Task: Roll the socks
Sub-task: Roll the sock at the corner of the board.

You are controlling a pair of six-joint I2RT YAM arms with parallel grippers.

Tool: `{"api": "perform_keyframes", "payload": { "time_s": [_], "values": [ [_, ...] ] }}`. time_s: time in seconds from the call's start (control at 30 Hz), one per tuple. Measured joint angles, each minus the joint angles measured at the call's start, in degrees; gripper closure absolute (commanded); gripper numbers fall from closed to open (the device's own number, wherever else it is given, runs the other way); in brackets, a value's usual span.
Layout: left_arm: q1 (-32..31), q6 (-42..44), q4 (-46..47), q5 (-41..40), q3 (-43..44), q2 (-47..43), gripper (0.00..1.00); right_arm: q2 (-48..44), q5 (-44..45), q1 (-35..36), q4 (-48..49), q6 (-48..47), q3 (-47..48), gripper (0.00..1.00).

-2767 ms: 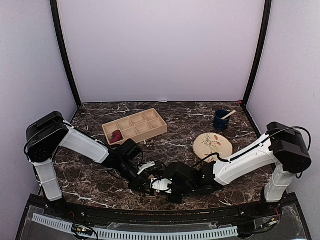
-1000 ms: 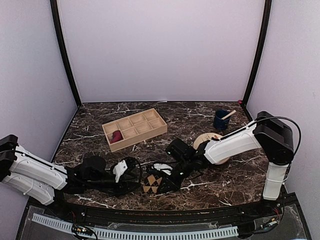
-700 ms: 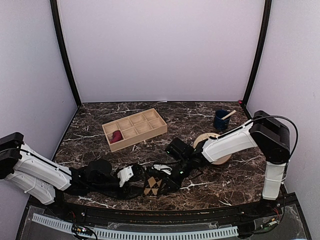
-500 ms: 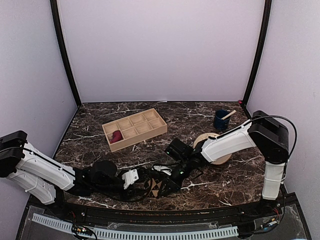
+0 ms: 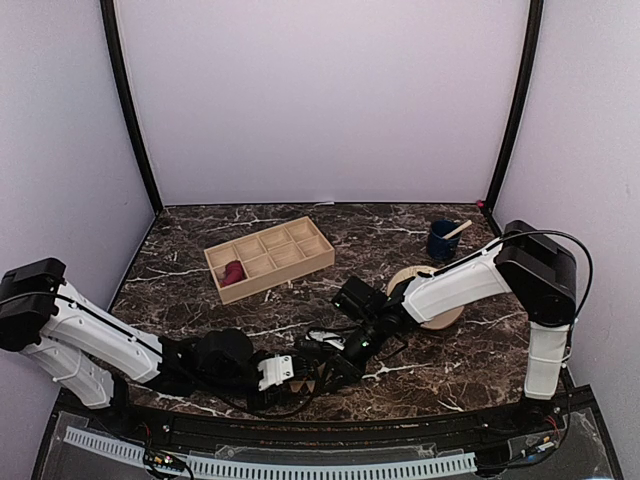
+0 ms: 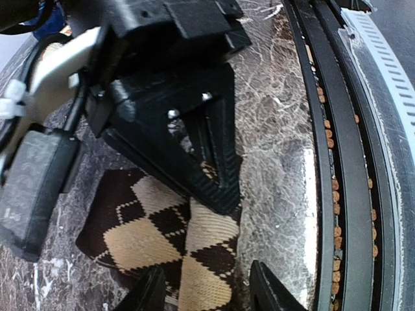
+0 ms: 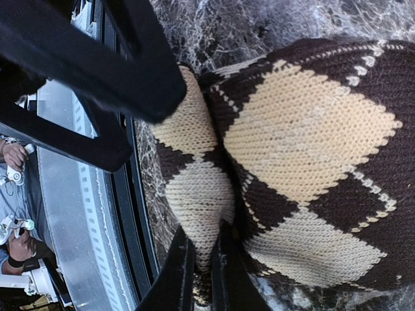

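The sock (image 6: 149, 233), argyle in brown and cream, lay on the marble worktop (image 5: 200, 230) by its near edge, well in front of the tray (image 5: 290, 252) and a little to the tray's right. From above it was almost wholly hidden under the two hands, which met over it.

The right hand (image 7: 200, 259) reached in from the far right side of the tray and was clenched on the sock: its fingers (image 7: 176, 275) stood close together with a raised fold of knit pinched between them. In the left wrist view one black finger of this hand pressed down on the cloth where the fold began.

The left hand (image 6: 206, 275) came along the near edge from the tray's left. Its fingers (image 6: 152, 291) were spread, one on each side of the folded strip, with gaps showing, so it gripped nothing.

The tray held a red thing (image 5: 233, 272) in its near-left compartment. A plate (image 5: 443, 318) lay to the tray's right, partly under the right arm, and a blue cup (image 5: 440, 240) with a stick in it stood beyond the plate.
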Motion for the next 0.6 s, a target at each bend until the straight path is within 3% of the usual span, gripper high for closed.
{"api": "perform_keyframes", "payload": {
  "time_s": [0.33,0.6],
  "values": [
    [-0.9,1.5,-2.0,-0.1,2.3,4.1,0.55,0.0,-0.2,-0.1,-0.4,0.0,0.0,1.00],
    [-0.9,2.9,-2.2,-0.2,3.8,6.6,0.62,0.0,-0.7,-0.1,-0.9,-0.1,0.0,1.00]
  ]
}}
